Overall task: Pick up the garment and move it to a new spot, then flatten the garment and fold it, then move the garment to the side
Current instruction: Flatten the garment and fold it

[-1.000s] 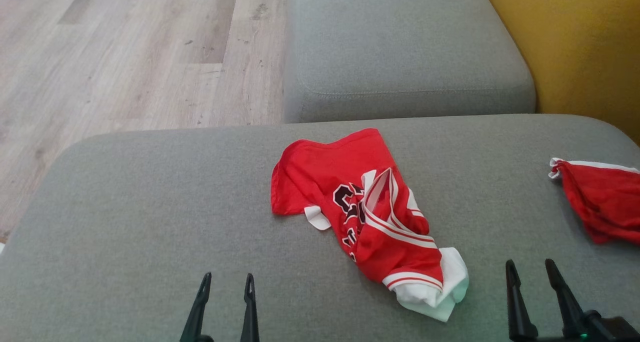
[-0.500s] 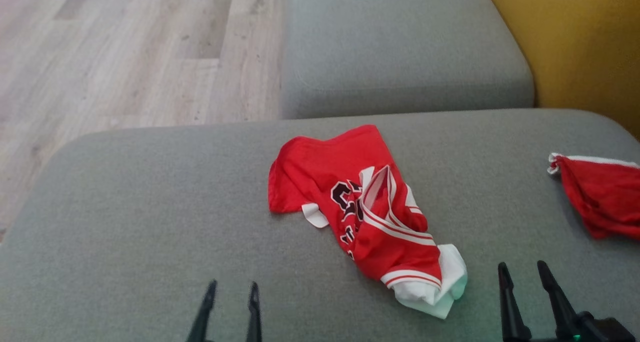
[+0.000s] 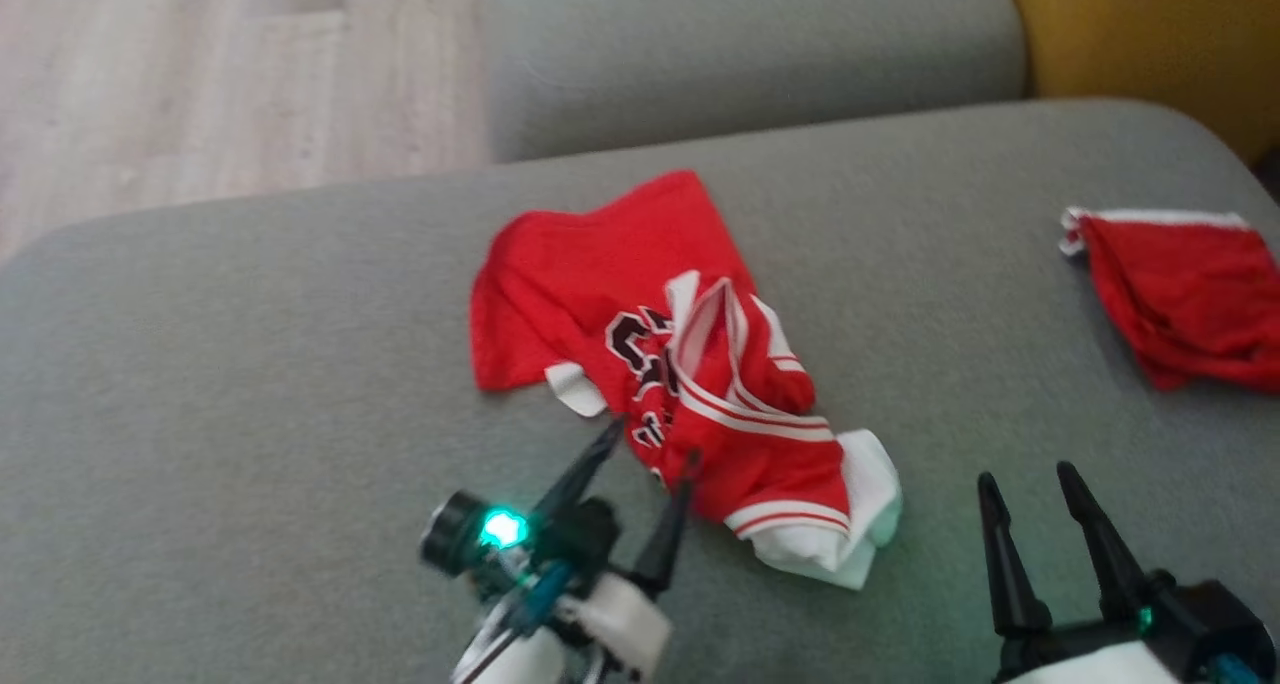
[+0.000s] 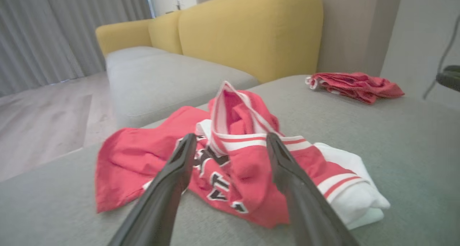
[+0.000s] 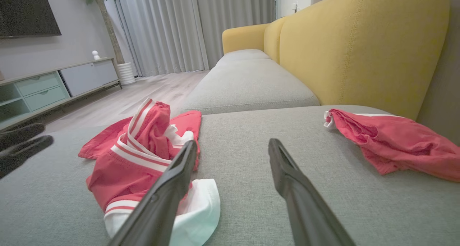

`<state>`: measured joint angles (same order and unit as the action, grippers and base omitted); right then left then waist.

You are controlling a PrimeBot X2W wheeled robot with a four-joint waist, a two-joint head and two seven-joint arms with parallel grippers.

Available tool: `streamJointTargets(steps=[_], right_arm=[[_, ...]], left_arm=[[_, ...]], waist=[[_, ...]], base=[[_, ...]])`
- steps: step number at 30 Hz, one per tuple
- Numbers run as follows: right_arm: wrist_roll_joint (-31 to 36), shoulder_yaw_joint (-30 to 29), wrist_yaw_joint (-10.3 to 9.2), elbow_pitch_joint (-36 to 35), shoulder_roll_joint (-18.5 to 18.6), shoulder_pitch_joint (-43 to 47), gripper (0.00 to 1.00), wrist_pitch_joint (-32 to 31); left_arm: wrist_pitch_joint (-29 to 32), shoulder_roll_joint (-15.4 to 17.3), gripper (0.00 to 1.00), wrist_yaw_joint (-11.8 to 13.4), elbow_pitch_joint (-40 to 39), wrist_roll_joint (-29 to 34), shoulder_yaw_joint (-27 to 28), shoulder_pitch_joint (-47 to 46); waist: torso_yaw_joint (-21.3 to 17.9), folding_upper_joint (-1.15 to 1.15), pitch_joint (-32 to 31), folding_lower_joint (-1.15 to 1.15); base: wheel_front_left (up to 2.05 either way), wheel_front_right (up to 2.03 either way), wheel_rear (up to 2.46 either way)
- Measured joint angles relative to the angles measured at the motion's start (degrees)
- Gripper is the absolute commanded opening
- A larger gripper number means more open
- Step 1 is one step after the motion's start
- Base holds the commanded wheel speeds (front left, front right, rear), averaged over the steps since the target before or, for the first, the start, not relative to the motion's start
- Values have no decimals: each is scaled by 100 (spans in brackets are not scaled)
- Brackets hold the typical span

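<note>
Now my left claw (image 3: 652,441) hangs released at six o'clock of the crumpled red jersey (image 3: 590,284), aimed to pinch it; right claw (image 3: 1028,476) released too.

Lying on grey woven-fabric sofa seat (image 3: 250,384): crumpled red-and-white lettered jersey (image 3: 580,284) at centre, bunched red garment (image 3: 1180,294) well apart, right.

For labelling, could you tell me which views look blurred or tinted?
Head view: soft throughout, green glow on the cushion beside the jersey. Left wrist view: jersey and left gripper slightly smeared. Right wrist view: sharpest.
</note>
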<state>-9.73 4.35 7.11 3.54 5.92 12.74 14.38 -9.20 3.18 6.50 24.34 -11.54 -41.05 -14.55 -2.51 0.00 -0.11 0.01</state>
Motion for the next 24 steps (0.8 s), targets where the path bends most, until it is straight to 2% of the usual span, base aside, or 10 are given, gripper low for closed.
streamJointTargets(steps=[3, 9, 11, 17, 21, 24], right_arm=[[-62, 70, 0, -5, 46, -155, 100, 0], [-137, 145, 0, -5, 90, -547, 100, 0], [-137, 151, 0, -2, 96, -553, 100, 0], [-148, 124, 0, 34, 86, -546, 100, 0], [-156, 131, 0, 36, 47, -537, 100, 0], [-156, 126, 0, 33, 26, -517, 100, 0]], left_arm=[[226, -21, 100, 18, 212, -338, -447, -358], [366, -20, 100, 266, 864, -715, -932, -1053], [359, -23, 0, 282, 942, -783, -984, -1137], [151, -22, 0, 280, 1347, -1185, -1234, -1366], [-76, -21, 0, 32, 1341, -1417, -1444, -1599], [-257, -23, 0, -158, 1148, -1600, -1460, -2159]], waist=[[-156, 0, 209, 0], [-522, 0, 541, 0], [-584, 0, 575, 0], [-885, 0, 534, 0], [-1033, 0, 372, -2], [-1128, 0, 245, -2]], base=[[0, 0, 0], [0, 0, 0], [0, 0, 0], [0, 0, 0], [0, 0, 0], [0, 0, 0]])
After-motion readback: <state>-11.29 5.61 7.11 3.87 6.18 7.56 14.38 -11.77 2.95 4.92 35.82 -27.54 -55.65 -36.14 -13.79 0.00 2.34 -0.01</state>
